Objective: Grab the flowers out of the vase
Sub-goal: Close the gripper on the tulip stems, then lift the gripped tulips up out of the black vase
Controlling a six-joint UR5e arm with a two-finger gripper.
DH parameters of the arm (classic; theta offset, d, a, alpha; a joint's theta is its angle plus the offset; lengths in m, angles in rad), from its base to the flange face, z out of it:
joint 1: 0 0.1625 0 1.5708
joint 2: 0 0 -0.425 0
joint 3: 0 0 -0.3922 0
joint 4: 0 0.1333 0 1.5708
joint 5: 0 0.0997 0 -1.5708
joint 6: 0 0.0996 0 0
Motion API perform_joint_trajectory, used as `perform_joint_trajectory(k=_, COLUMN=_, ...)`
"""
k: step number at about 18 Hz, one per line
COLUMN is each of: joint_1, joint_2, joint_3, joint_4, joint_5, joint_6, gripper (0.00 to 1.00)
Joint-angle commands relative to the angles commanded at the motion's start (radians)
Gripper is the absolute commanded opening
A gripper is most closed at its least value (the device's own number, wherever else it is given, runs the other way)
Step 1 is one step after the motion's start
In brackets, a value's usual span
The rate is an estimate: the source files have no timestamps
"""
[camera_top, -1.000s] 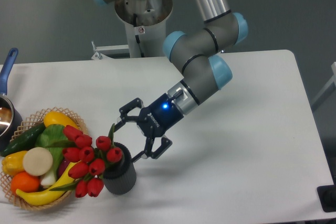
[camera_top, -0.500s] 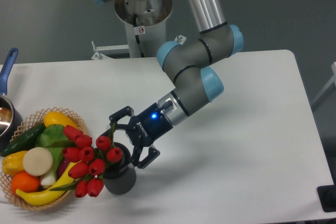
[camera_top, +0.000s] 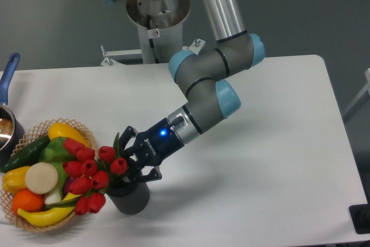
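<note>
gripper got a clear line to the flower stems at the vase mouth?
Probably yes. The gripper sits right at the mouth of the vase, fingers flanking the stems of the flowers; nothing stands between. Whether it has closed is unclear.

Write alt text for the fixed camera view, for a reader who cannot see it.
A robot arm's hand reaches down-left into a bunch of red tulip flowers that stand in a dark ribbed vase on a white table. Whether the fingers have closed on the stems cannot be told. Left of the vase sits a wicker basket of produce, with a blue-handled saucepan at the table's left edge.
</note>
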Motion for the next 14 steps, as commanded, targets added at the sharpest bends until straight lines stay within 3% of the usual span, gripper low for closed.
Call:
perform_joint_trajectory(k=7, joint_1=0.014, joint_2=0.015, joint_3=0.008, joint_4=0.000, joint_5=-0.005, joint_6=-0.020, gripper=0.33)
perform_joint_trajectory(k=14, joint_1=0.043, joint_2=0.092, joint_3=0.008, joint_4=0.000, joint_5=-0.089, joint_6=-0.109, gripper=0.33)
